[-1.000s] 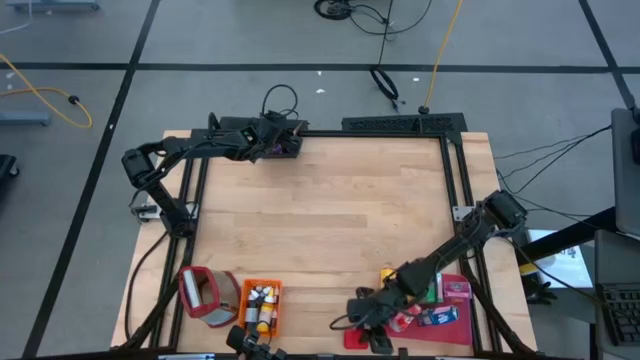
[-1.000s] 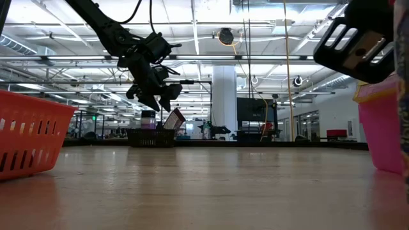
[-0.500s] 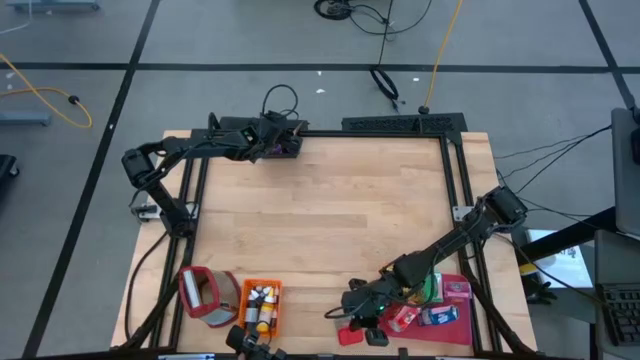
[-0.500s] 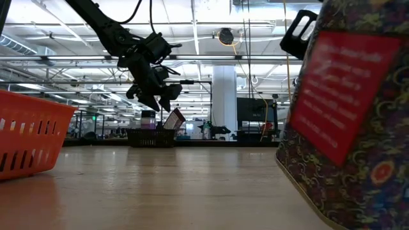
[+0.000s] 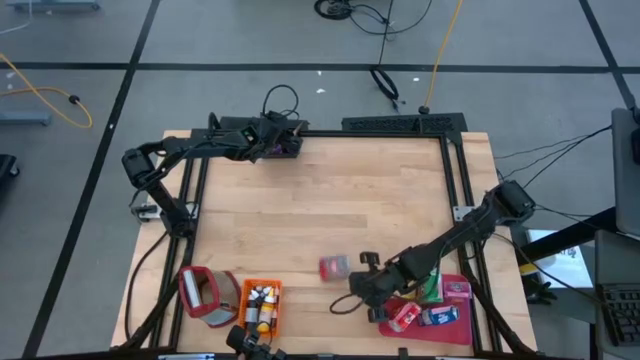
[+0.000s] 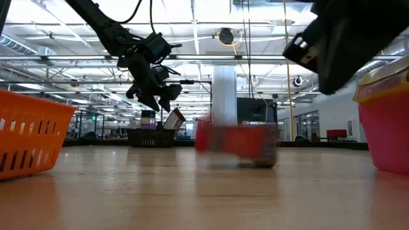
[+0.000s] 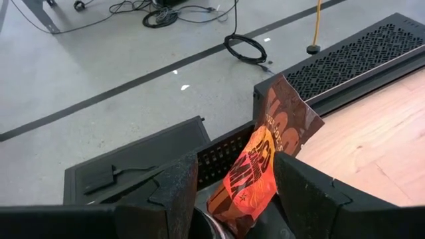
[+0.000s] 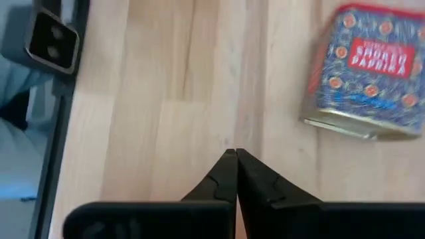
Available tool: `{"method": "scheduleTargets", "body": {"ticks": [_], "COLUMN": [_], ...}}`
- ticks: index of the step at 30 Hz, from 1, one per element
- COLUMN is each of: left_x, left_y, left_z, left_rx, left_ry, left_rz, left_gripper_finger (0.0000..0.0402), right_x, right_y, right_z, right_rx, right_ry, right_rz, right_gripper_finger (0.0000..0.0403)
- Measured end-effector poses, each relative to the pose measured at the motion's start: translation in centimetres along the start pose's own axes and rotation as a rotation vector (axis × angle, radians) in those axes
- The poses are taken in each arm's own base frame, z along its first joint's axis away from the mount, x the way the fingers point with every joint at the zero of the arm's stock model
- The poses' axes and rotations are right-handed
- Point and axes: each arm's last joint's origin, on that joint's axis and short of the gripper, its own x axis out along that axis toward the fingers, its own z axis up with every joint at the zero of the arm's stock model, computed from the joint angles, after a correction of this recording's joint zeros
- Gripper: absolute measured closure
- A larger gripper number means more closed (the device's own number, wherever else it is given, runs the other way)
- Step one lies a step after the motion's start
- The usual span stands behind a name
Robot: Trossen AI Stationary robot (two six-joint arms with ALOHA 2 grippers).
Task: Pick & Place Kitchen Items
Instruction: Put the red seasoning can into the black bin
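Right wrist view: paprika tin (image 8: 362, 79) lies loose on worktop (image 8: 166, 99) at upper right, probably rigid, light, slick — take its flat sides; right gripper (image 8: 232, 162) jaws clenched, empty.

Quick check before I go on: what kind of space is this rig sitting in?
Probably a big open lab or workshop, not a kitchen. The wooden table stands on a grey taped floor with loose cables, and ceiling lights run far back.
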Motion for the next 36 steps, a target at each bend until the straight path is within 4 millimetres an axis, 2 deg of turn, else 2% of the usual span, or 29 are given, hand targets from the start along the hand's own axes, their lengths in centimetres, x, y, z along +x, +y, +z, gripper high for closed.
{"method": "scheduleTargets", "body": {"ticks": [4,10,18,22,28,36], "left_x": [0.0,0.0,0.0,0.0,0.0,0.0], "left_y": [0.0,0.0,0.0,0.0,0.0,0.0], "left_z": [0.0,-0.2,-0.2,-0.2,-0.2,-0.2], "left_rx": [0.002,0.014,0.011,0.011,0.014,0.049], "left_ry": [0.004,0.015,0.017,0.017,0.017,0.017], "left_rz": [0.001,-0.006,-0.006,-0.007,-0.007,-0.008], "left_gripper_finger": [0.0202,0.0201,0.0202,0.0202,0.0202,0.0202], "right_x": [-0.8,-0.8,-0.7,-0.8,-0.8,-0.1], "right_y": [0.0,-0.5,-3.1,-4.1,-5.1,-6.8], "right_z": [0.4,0.6,1.9,2.7,3.3,3.1], "right_rx": [-0.018,-0.023,-0.012,-0.007,-0.064,-0.047], "right_ry": [-0.046,-0.058,-0.076,-0.085,-0.106,-0.132], "right_rz": [-0.021,-0.061,-0.066,-0.009,0.004,0.036], "right_gripper_finger": [0.0399,0.0401,0.0393,0.0347,0.0241,0.0126]}}
